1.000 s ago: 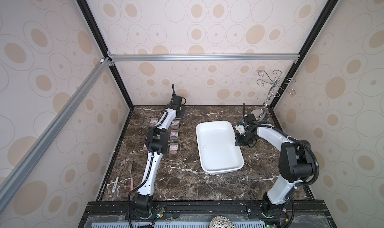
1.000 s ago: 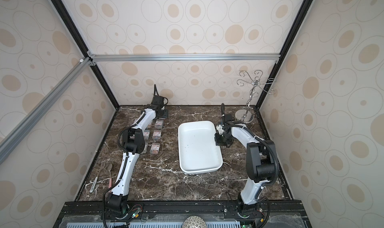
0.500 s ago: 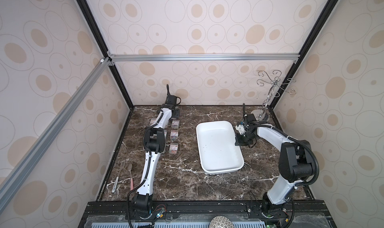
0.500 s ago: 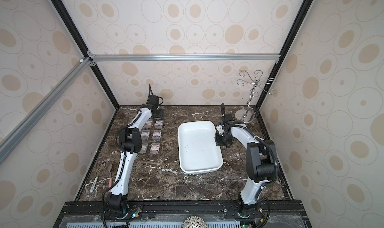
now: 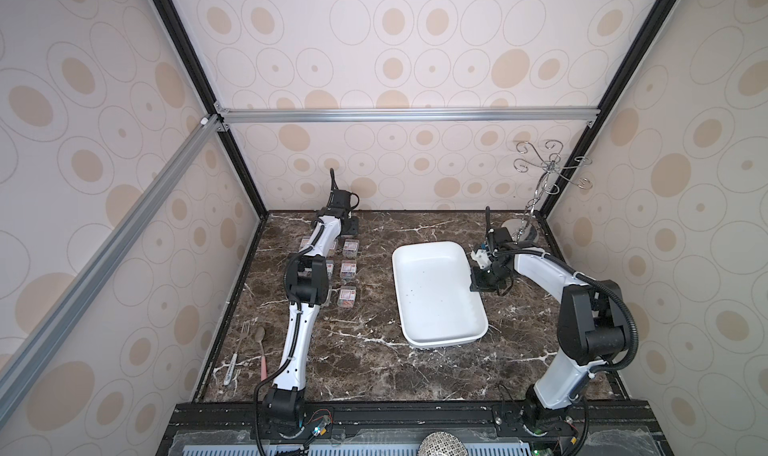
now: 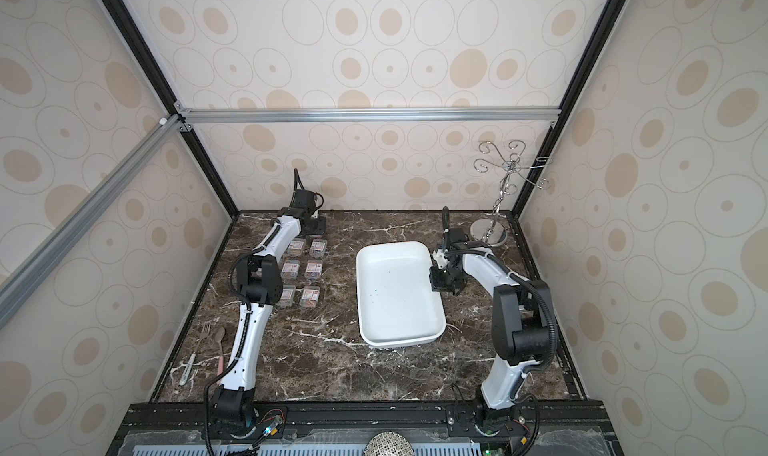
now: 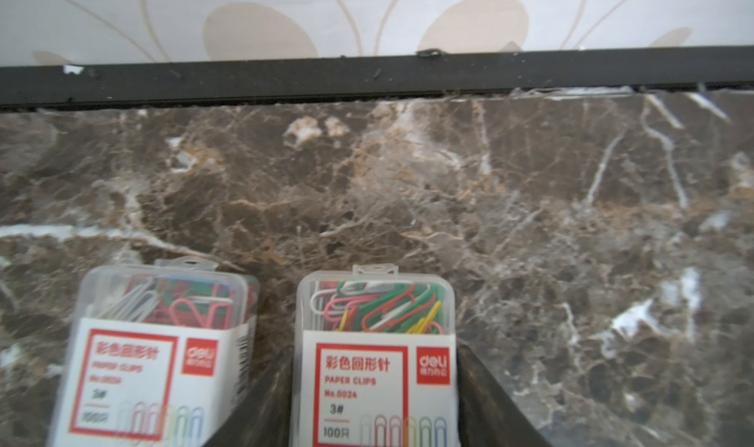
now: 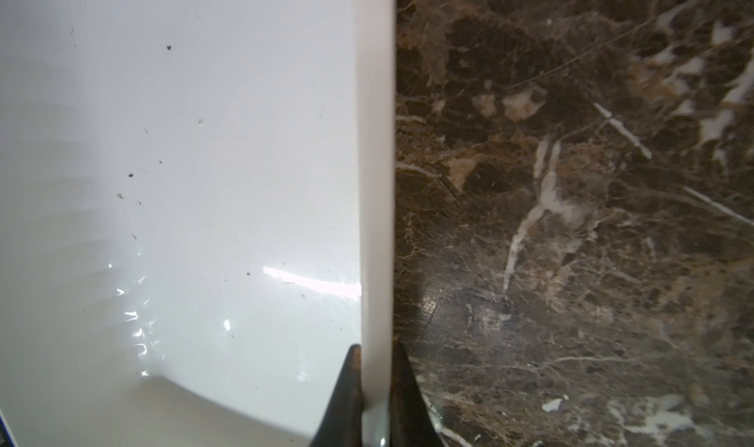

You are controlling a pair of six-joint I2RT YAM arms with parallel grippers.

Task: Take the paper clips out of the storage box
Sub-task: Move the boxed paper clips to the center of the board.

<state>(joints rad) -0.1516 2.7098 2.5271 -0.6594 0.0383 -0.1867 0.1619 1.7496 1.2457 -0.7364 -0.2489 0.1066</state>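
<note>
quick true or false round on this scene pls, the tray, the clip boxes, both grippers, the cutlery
1. The large white rectangular tray holds several clip boxes. False: only dark specks lie in it.
2. The right gripper is clamped on the tray's rim. True.
3. The small clear plastic boxes of multicoloured paper clips sit on the dark marble tabletop. True.
4. The left gripper hangs over bare marble. False: its fingers press both sides of one labelled clip box.
5. The fork and spoon lie in the tray. False: the metal fork and the pink-handled spoon lie by the tabletop's left edge.
</note>
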